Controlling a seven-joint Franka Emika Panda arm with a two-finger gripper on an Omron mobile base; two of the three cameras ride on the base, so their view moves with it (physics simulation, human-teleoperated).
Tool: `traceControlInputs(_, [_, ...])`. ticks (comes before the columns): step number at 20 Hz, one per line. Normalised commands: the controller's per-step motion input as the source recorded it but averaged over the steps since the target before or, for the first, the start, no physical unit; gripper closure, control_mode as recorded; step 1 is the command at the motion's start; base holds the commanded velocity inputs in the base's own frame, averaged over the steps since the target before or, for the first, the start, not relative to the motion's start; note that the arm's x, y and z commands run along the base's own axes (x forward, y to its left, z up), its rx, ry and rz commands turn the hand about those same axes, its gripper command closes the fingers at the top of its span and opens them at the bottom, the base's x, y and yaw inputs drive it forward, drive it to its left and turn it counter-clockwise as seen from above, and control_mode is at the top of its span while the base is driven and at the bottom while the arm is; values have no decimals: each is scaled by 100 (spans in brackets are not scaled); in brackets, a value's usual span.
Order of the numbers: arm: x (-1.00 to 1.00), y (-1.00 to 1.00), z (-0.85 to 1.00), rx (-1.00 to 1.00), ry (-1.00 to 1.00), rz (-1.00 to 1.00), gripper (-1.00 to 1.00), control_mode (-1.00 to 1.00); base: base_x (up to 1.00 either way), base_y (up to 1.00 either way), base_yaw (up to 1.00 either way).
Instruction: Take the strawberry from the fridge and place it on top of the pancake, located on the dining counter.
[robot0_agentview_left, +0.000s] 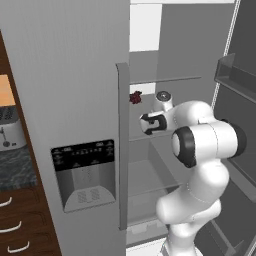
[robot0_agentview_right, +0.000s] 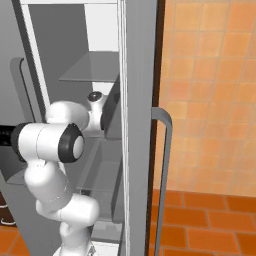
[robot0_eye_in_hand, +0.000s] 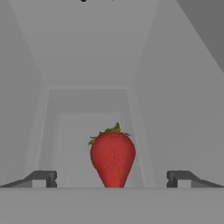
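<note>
The hand (robot0_eye_in_hand: 112, 179) is inside the open fridge (robot0_agentview_left: 70, 100) with its two fingers (robot0_eye_in_hand: 41, 178) spread wide, holding nothing. The strawberry (robot0_eye_in_hand: 113, 156) is right in front of the hand, in the middle between the fingers, with its green top pointing up. It rests on a shelf (robot0_agentview_left: 165, 80) inside the fridge. To do this well, I think the hand should go straight ahead, slowly, until the berry sits between the fingers. Then it should close softly, so the berry is not squashed or pushed away. I count one strawberry, one fridge, one hand and two fingers.
</note>
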Motion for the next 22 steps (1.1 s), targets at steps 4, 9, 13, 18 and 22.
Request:
traceControlInputs(4, [35,-2,-14,0,0,0,-100,-100,0,0,0])
traceControlInputs(9, [8,-4,-20,0,0,0,-100,-100,0,0,0])
traceControlInputs(13, [0,-6,-17,0,0,0,-100,-100,0,0,0])
traceControlInputs(18, [0,-2,-16,0,0,0,-100,-100,0,0,0])
traceControlInputs(22, [-7,-7,-12,0,-1,0,100,-100,0,0,0])
